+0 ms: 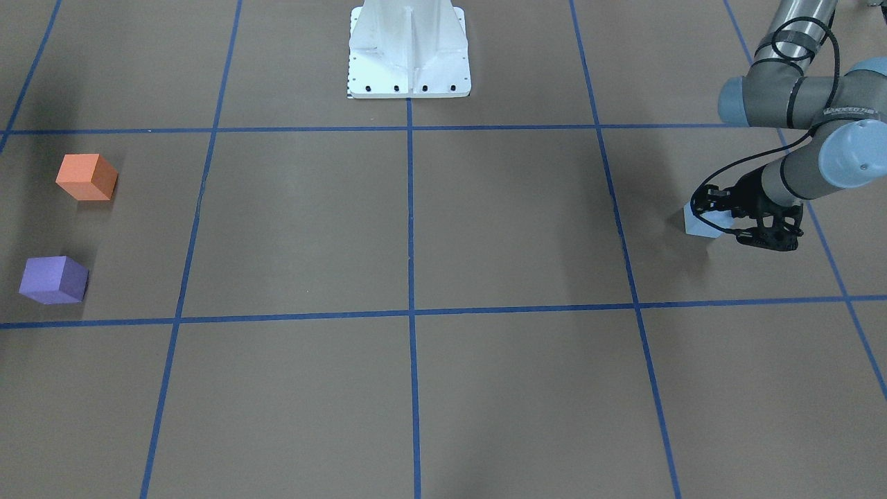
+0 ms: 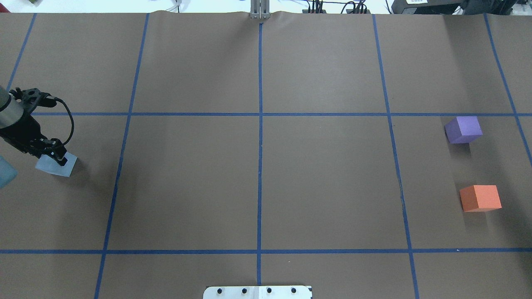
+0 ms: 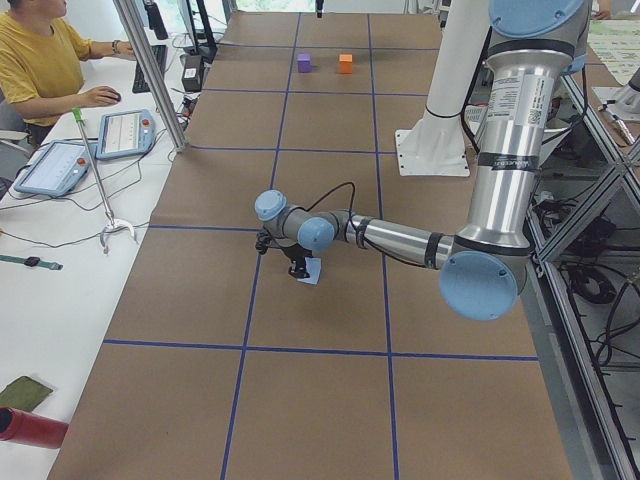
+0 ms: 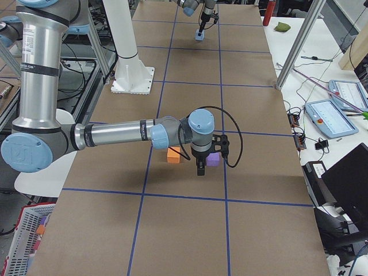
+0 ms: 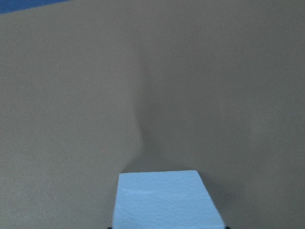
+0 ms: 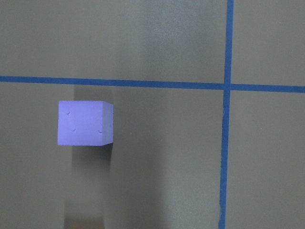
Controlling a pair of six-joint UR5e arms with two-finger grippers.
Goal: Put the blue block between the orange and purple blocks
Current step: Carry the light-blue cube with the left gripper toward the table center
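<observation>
Nearest the white robot base [image 2: 257, 292], off to its right, sits the orange block [image 2: 480, 198]. Farther out from the base and far to its left is the blue block [image 2: 52, 167], with the left gripper [image 2: 61, 158] still closing around it. Farthest from the base, just beyond the orange block with a gap between them, sits the purple block [image 2: 463, 129]. The right gripper [image 4: 199, 170] hangs above and near it; whether its fingers are parted cannot be told.
</observation>
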